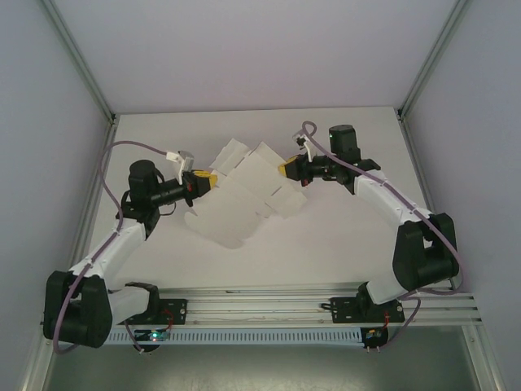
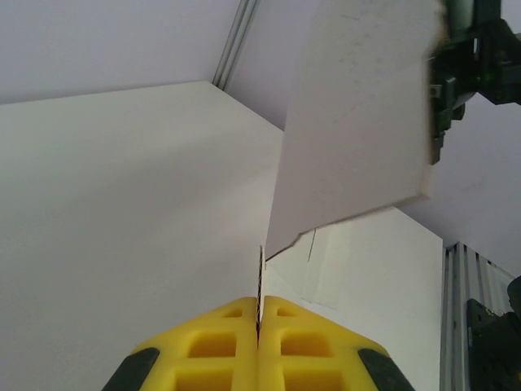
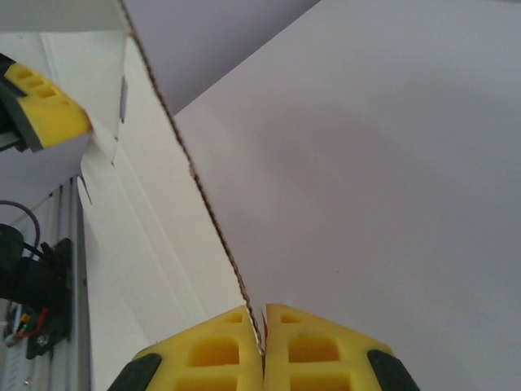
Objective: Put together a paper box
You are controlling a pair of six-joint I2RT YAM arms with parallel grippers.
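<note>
Top external view: left jaws pinch one edge of the paper box (image 1: 244,195), an open sheet with panels partly raised mid-frame over the worktop (image 1: 350,236); right jaws pinch its opposite edge. Assembly looks barely begun, with walls and flaps not yet formed.

No text, label, brand, number or sign can be read. The visible faces of the paper box (image 1: 244,191) are plain white card.
</note>
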